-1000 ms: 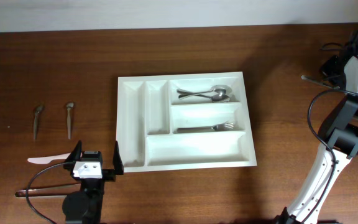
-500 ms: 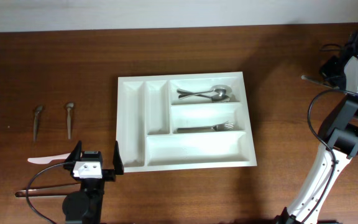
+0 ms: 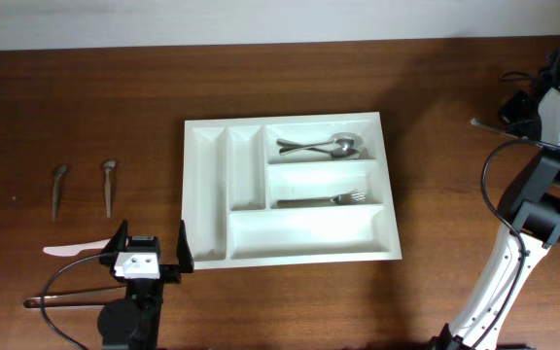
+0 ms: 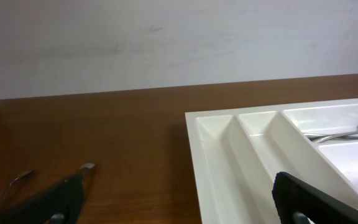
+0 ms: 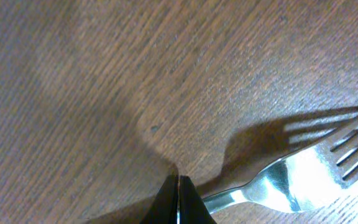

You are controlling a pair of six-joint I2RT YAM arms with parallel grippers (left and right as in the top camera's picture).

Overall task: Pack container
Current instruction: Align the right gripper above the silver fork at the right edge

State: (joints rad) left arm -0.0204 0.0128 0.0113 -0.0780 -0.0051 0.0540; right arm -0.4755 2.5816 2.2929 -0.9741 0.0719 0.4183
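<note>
The packing is judged to be partly done. The container [image 3: 299, 233] is set at the middle of the table [image 3: 436, 194], and two of its five compartments are filled: spoons [image 3: 321, 147] are laid in the far right one, and a single fork [image 3: 324, 200] in the one just nearer. The two narrow left compartments and the long near one are left bare.

Still to be packed are four metal pieces [image 3: 58, 187] [image 3: 109, 185] and a white plastic knife [image 3: 74, 249], all lying left of the container.

The left gripper [image 3: 151, 243] is held wide apart and empty beside the container's near left corner. The right gripper [image 5: 179, 190] is clamped narrow on a second fork [image 5: 278, 183], down at the wood at the far right.

Against the earlier frames no change is found: arms and cutlery are placed as before.
</note>
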